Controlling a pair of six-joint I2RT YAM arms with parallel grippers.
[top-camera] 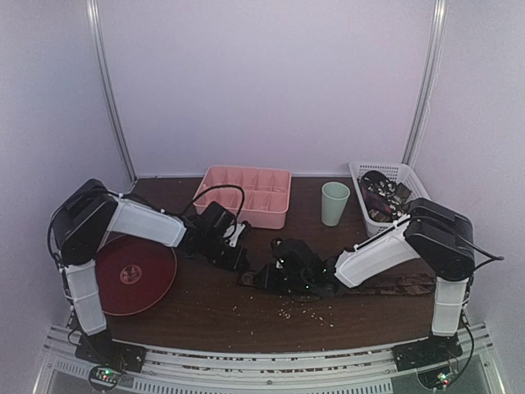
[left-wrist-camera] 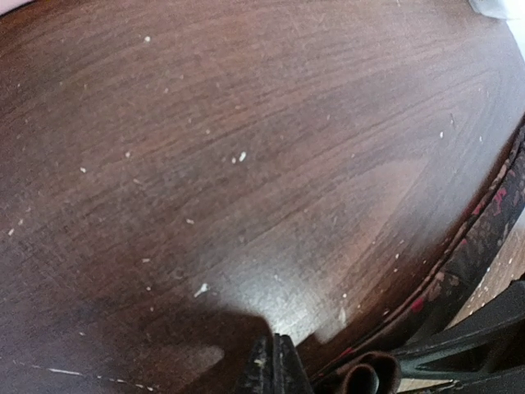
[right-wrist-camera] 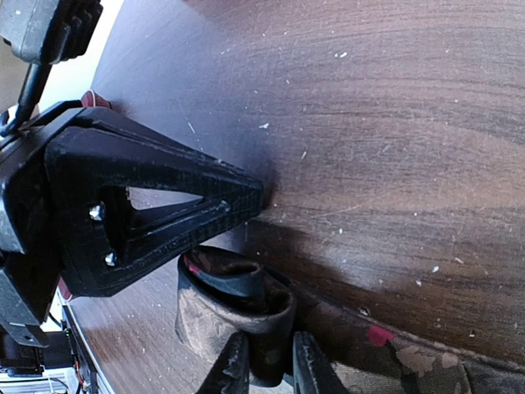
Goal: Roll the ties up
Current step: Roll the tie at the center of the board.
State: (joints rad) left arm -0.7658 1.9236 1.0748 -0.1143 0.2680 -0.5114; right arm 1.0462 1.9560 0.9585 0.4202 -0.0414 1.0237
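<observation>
Right pincer (right-wrist-camera: 267, 351) astride tie (right-wrist-camera: 215, 318), lengthwise left-right

Brown table (top-camera: 213, 310), red plate (top-camera: 135, 275), pink tray (top-camera: 246, 217), green cup (top-camera: 335, 203), basket (top-camera: 385, 167), tie (top-camera: 402, 287)

The top view looks down from high behind both sets of jaws, far enough back to take in the whole worktop (top-camera: 205, 312). Each wrist view rides right behind its own jaws, skimming the wood close up (grain fills the frame). Both catch the coiled tie (right-wrist-camera: 238, 304) beside the jaws.
</observation>
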